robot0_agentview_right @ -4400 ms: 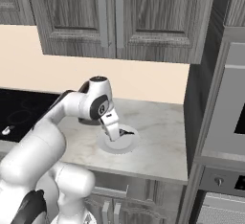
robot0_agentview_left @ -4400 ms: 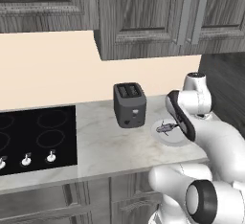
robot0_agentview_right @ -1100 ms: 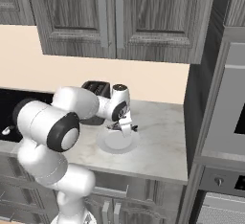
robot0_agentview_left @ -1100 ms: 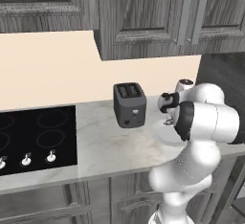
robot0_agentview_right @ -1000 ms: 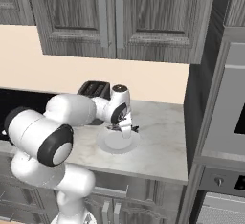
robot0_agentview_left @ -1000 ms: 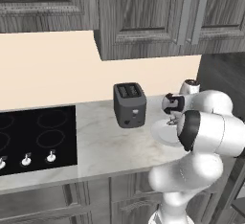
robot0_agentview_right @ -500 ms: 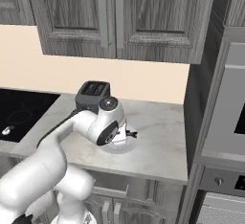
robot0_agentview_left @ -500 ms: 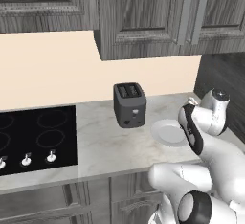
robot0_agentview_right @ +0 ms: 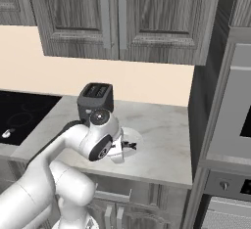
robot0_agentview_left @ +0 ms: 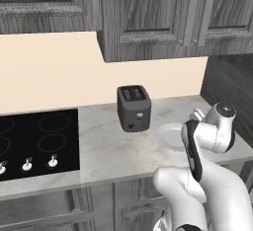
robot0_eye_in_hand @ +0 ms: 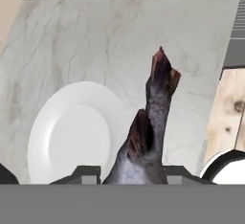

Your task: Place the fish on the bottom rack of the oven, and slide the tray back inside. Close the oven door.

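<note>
End effector (robot0_eye_in_hand: pixel 129 173) clamps fish (robot0_eye_in_hand: pixel 148 134), head hidden

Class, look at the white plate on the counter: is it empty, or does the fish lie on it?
Empty. In the hand view the plate shows a bare white surface, while the fish sticks out from between the jaws, above the counter.
</note>
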